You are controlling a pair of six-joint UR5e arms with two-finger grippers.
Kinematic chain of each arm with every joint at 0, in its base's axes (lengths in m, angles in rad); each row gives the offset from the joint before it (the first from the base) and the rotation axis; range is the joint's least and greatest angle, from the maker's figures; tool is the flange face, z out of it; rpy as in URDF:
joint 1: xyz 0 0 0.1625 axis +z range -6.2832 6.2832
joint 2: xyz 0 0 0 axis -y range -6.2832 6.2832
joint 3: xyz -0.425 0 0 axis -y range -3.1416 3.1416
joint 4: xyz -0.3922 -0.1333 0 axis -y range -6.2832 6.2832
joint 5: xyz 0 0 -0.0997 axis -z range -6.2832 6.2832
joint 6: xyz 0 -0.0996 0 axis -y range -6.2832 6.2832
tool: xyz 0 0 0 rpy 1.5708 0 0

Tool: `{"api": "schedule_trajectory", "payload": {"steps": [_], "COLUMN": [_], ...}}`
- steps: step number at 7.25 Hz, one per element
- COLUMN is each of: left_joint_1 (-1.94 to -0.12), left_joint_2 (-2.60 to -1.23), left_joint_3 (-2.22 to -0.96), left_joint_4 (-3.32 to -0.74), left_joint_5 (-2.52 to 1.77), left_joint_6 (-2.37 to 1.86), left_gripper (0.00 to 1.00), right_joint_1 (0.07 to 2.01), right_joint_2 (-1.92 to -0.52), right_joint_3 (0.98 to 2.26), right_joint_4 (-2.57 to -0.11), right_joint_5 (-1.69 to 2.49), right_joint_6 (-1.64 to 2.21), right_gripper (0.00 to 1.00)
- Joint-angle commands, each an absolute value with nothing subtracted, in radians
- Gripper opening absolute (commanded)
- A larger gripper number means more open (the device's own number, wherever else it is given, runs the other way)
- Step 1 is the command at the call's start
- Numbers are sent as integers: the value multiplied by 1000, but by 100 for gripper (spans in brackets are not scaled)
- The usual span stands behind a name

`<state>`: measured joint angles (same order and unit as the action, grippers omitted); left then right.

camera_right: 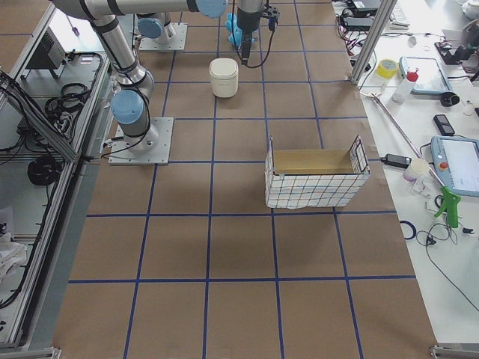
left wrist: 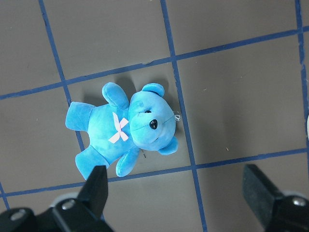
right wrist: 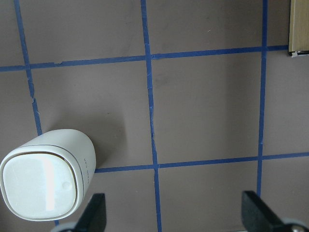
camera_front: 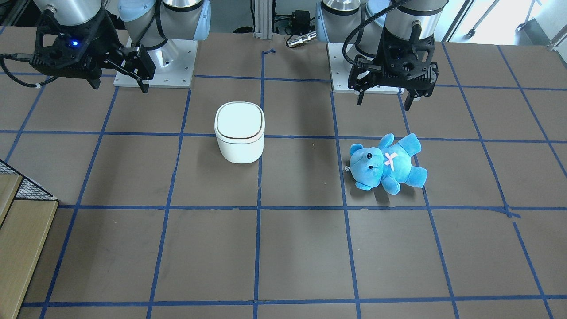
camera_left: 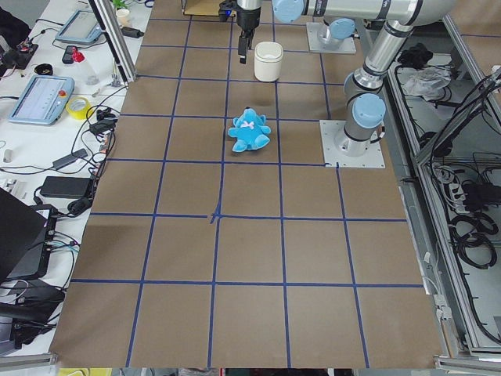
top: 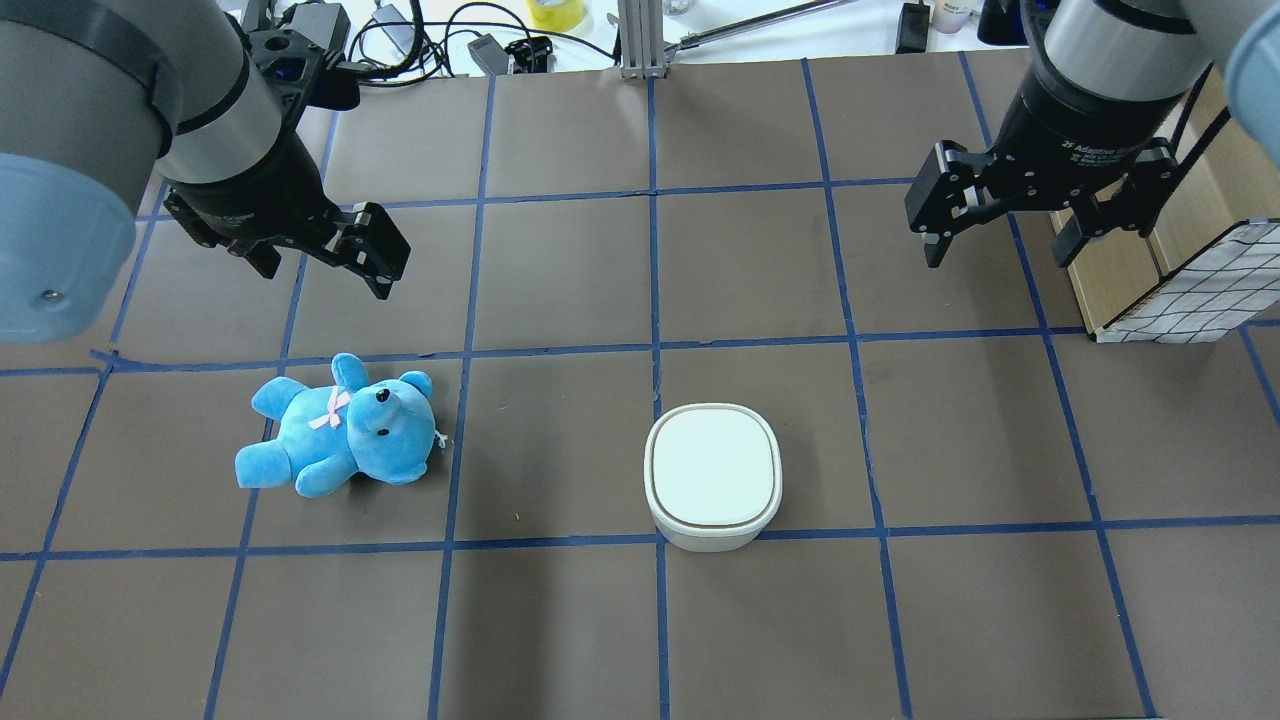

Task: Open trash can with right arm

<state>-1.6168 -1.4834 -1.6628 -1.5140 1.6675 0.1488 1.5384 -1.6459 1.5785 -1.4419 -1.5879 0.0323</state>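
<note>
Here the brown, blue-taped table (top: pixel 560 630) carries the closed trash can (top: pixel 713 477) just right of centre in the overhead view. The right gripper (top: pixel 998 252) hangs at upper right, jaws wide and empty. The left gripper (top: pixel 325 282) is likewise spread and empty above the teddy bear (top: pixel 340 425). A cluttered workbench (camera_right: pixel 449 262) runs along the table's edge.

On the table (top: pixel 560 620), the trash can (top: pixel 712 478) stands centrally, the teddy bear (top: pixel 340 428) well to its left, the basket (top: pixel 1200 290) at the right edge.
</note>
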Motion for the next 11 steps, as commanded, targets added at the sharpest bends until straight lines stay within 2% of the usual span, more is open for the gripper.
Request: {"api": "schedule_trajectory", "payload": {"steps": [1,11], "left_joint_1": [-1617,-1617], "left_joint_2": [-1483,-1483], "left_joint_3": [-1663,-1663], "left_joint_4": [-1514,-1514], "left_joint_5": [1667,1667], "left_joint_6": [149,149], "left_gripper": [100,100], "right_joint_1": [1540,1552], "right_joint_2": [-1646,-1651], "right_joint_3": [1583,1603], "right_joint_4": [-1445,-1443], "right_joint_5": [-1589,-1583], "right_joint_6": [34,41], "right_gripper": [100,99]}}
